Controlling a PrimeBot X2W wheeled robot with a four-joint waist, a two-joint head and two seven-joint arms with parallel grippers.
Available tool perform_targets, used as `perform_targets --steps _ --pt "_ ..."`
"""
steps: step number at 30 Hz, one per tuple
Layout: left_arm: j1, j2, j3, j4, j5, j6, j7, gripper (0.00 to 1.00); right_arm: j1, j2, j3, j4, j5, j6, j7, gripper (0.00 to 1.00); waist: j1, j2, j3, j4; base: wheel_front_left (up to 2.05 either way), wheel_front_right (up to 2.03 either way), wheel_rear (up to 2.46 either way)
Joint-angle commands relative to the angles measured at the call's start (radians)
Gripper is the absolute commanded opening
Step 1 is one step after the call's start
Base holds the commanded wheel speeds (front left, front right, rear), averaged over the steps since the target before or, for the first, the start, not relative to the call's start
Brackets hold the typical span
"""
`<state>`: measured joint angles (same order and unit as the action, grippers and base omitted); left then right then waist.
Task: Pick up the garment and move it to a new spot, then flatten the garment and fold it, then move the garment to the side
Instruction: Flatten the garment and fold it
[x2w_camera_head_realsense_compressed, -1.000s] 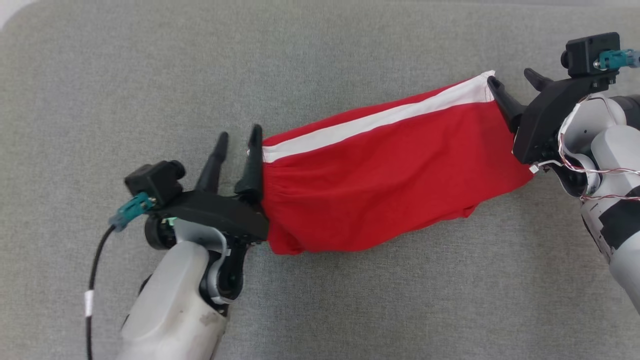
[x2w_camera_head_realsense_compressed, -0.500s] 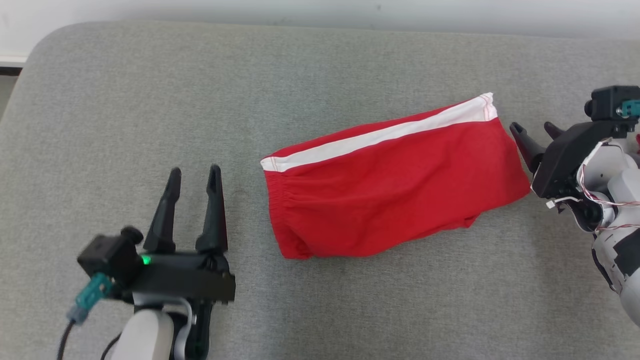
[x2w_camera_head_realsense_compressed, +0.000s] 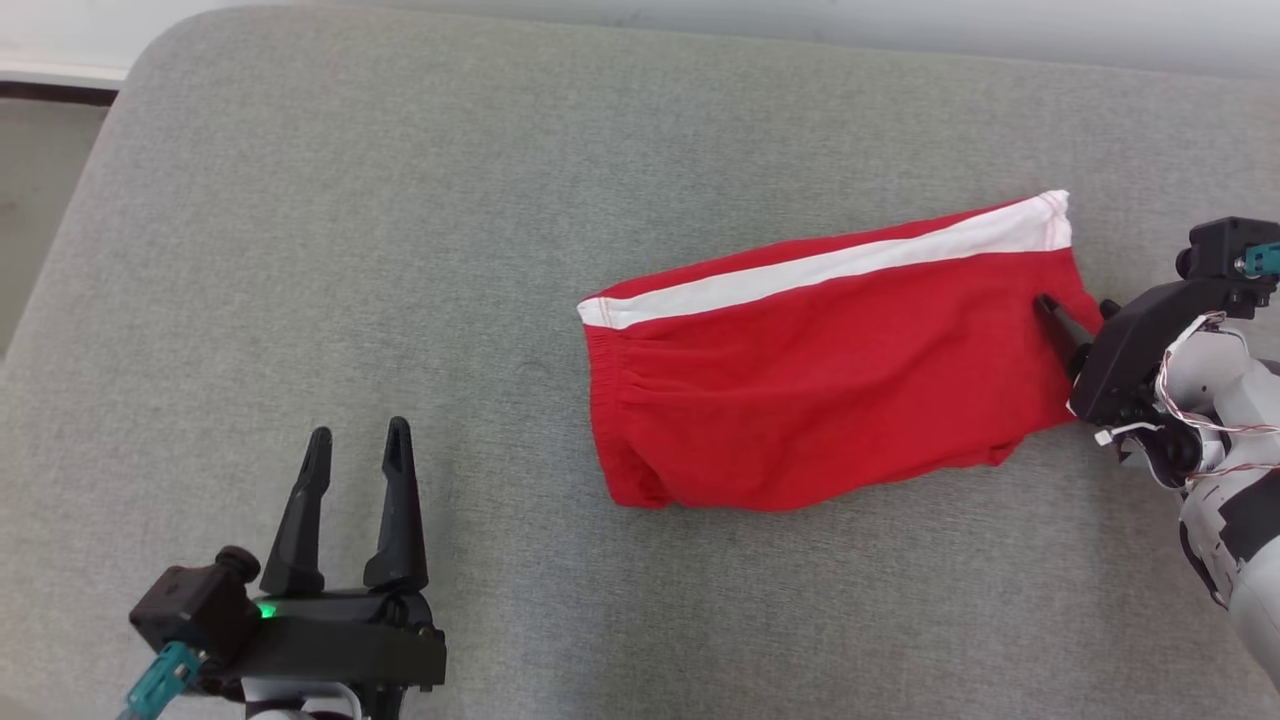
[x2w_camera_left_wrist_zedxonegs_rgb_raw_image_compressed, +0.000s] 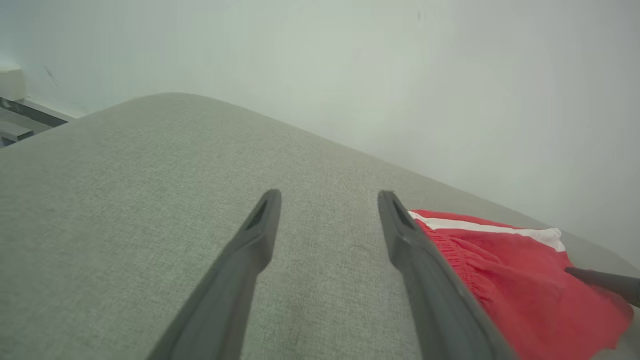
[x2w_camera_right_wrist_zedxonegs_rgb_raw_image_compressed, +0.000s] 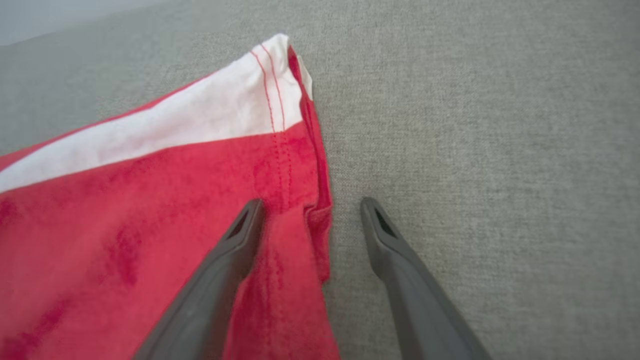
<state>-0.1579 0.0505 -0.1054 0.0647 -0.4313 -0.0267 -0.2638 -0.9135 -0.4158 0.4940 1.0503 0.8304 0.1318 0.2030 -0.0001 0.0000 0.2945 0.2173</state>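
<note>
While the limp, light red garment (x2w_camera_head_realsense_compressed: 830, 370) lies at three o'clock on the cushion (x2w_camera_head_realsense_compressed: 400, 200), I'd pinch its stitched hem (x2w_camera_right_wrist_zedxonegs_rgb_raw_image_compressed: 280, 135), which my spread right gripper (x2w_camera_head_realsense_compressed: 1075, 303) straddles; left gripper (x2w_camera_head_realsense_compressed: 358, 430), spread, waits at seven o'clock.

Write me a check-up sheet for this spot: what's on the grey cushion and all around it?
Surface: grey cushion, fabric, rounded far-left corner.
Job's things: red shorts with a white stripe, lying flat, right of the middle.
Clutter: nothing seen.
End effectors: left end effector open over bare cushion, apart from the shorts; right end effector open, straddling the shorts' right hem, one finger over cloth, one over cushion.
Cables: teal plug by the left end effector; thin red and white wires at the right wrist.
Surroundings: pale wall behind; floor at far left.
</note>
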Motion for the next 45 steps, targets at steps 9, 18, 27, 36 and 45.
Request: perform_targets --steps 9,18,27,36,45 --pt "0.037 0.000 0.010 -0.025 -0.018 0.005 0.000 1.00 0.008 0.071 0.023 0.097 -0.021 0.001 0.065 0.06 0.0001 0.0000 0.017 0.036 0.00 0.00 0.00" --pt "0.046 0.001 0.026 -0.029 -0.026 0.013 0.000 1.00 0.024 0.042 0.039 0.137 -0.060 -0.002 0.015 0.00 0.0001 0.0000 -0.005 0.024 0.00 0.00 0.00" --pt "0.077 0.001 0.029 -0.035 -0.013 0.029 0.000 1.00 0.006 -0.018 0.004 0.187 -0.106 -0.003 -0.142 0.00 0.0001 0.0000 -0.058 -0.026 0.00 0.00 0.00" --pt "0.108 0.001 0.019 -0.030 -0.023 0.038 0.000 1.00 -0.012 -0.056 0.013 0.200 -0.162 -0.003 -0.211 0.00 0.0001 0.0000 -0.107 -0.073 0.00 0.00 0.00" --pt "0.124 0.000 0.013 -0.028 -0.029 0.050 0.000 1.00 -0.048 0.044 0.082 0.068 -0.215 -0.003 -0.182 0.00 0.0001 0.0000 -0.142 -0.088 0.00 0.00 0.00"
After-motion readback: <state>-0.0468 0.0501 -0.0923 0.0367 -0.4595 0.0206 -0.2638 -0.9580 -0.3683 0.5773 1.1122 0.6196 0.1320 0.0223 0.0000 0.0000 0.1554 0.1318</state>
